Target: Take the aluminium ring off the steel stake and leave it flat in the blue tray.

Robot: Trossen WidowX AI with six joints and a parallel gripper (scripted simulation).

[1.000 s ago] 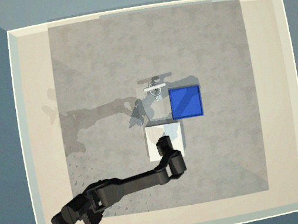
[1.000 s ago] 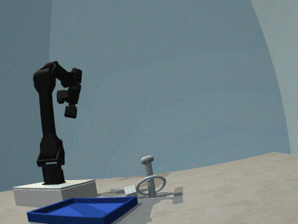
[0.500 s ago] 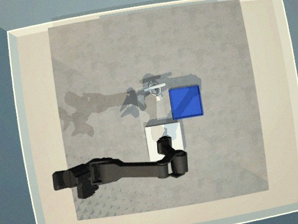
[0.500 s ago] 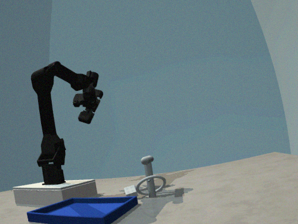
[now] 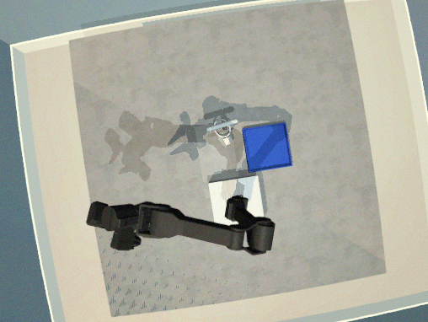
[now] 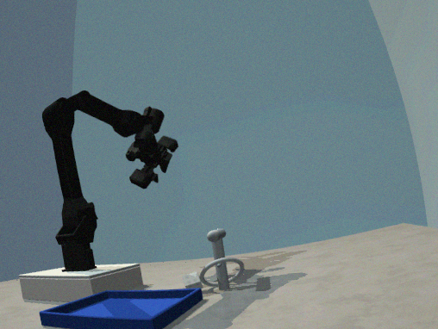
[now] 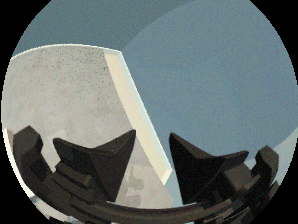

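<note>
The black six-joint arm [image 5: 202, 229] [image 6: 66, 168] stands on a pale rectangular block [image 5: 216, 202] [image 6: 56, 289], which probably serves to raise its base. Its forearm reaches out high and to the side, well apart from the stake, so it seems to me that the approach is not yet made.

The square blue tray [image 5: 267, 147] [image 6: 177, 298] lies beside the stake, so the later carry should be short. The upright grey steel stake [image 5: 224, 123] [image 6: 219, 250] has a cross-bar on top, and this bar is what keeps the ring from simply lifting off.

The black parallel-jaw gripper [image 6: 152, 178] [image 7: 152, 135] is partly open with nothing between its fingers; this gap should suit a thin tab.

The thin aluminium ring [image 5: 228, 134] [image 6: 238, 260] is around the stake, below the cross-bar, and it leans. Its small pale welded tab [image 5: 227, 141] [image 6: 192, 281] sticks out on the arm-base side, likely the best place for gripping. Probably the ring must be tilted and threaded over the bar, one end first.
</note>
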